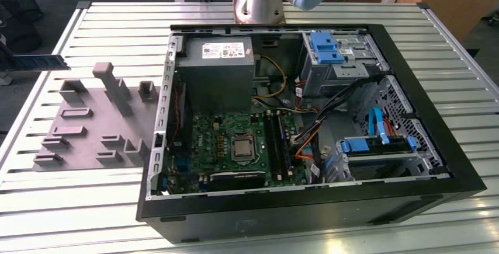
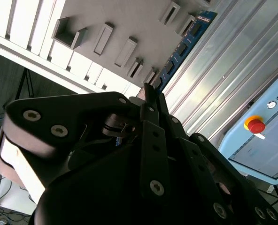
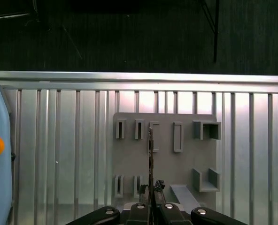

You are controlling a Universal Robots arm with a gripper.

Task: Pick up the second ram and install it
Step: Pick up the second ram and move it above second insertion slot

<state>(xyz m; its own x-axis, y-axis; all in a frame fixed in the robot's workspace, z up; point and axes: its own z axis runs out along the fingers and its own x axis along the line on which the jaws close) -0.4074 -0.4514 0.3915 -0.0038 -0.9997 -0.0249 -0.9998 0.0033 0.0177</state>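
Jaws are clenching one end of the ram stick point(image 2: 186, 44), which is reaching straight out past their tips, blue-green with dark chips along its face. In the first wrist view it is showing edge-on as a thin dark line running out from between the jaws. In the exterior view the ram stick point(image 1: 35, 62) is hanging in the air, clear of the slatted metal surface point(image 1: 93, 201). A grey fixture plate point(image 3: 167, 164) with raised blocks and narrow pockets is lying on that surface underneath the jaws; whether the stick is touching it, I cannot tell. A pale blue control box point(image 2: 256, 154) with a red button is sitting off to one side of the jaws. An open computer case point(image 1: 312, 207) is lying well apart from the jaws, beyond the plate, its green circuit board point(image 1: 226, 143) facing up.
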